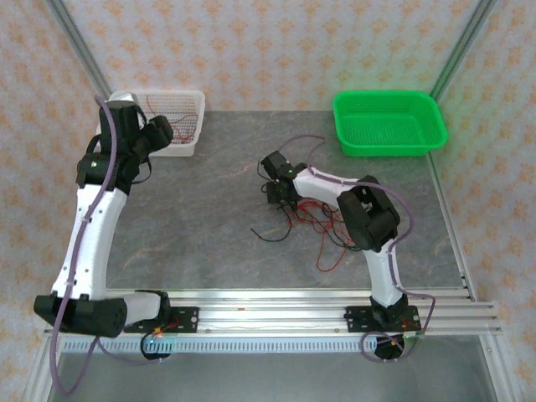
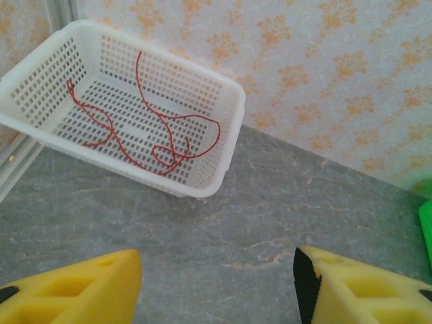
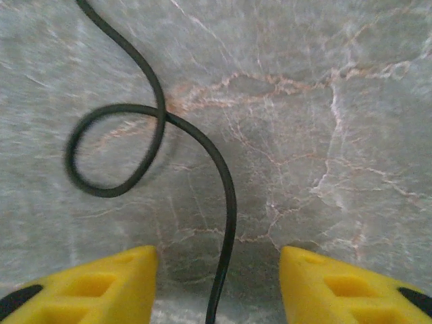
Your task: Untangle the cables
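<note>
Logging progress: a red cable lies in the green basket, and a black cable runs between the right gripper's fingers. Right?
No: the red cable lies in the white basket, as the left wrist view shows. The black cable does run between the fingers of the right gripper.

Bright, even, diffuse light; shadows barely cast.
The black cable [image 3: 231, 202] is rendered slightly blurred in the right wrist view.

Left arm [image 1: 88, 226] and right arm [image 1: 383, 268]: white shells, black joints and bases. Purple-grey cables [image 1: 54, 360] run along both. Fingers [image 2: 81, 283] yellow, wedge-shaped, recessed pockets, black edging.
</note>
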Motion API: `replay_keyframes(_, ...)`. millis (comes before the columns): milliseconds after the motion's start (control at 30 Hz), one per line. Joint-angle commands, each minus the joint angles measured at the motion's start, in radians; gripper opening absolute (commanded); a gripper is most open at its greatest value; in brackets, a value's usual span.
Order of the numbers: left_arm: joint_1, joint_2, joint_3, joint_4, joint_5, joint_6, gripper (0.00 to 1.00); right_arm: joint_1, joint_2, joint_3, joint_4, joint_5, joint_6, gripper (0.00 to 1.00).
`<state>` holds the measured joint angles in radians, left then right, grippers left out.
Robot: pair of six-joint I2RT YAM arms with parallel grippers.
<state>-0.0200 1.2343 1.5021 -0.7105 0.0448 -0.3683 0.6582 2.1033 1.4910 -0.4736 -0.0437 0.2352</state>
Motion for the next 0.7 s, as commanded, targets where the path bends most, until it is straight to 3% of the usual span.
replay_keyframes(0, -0.014, -0.057, -0.073, 0.052, 0.018, -0.012, 0.62, 0.000, 0.034, 0.025, -0.038, 0.028, 0.008, 0.39)
replay_keyframes(133, -0.021, -0.133, -0.176, 0.085, 0.038, -0.025, 0.62, 0.002, 0.031, 0.023, -0.027, 0.016, 0.018, 0.00)
replay_keyframes(267, -0.021, -0.198, -0.255, 0.124, 0.039, -0.045, 0.62, 0.001, -0.029, 0.022, -0.022, 0.008, 0.020, 0.00)
replay_keyframes(667, -0.024, -0.245, -0.430, 0.277, 0.204, -0.086, 0.60, 0.000, -0.381, 0.015, 0.038, -0.064, 0.024, 0.00)
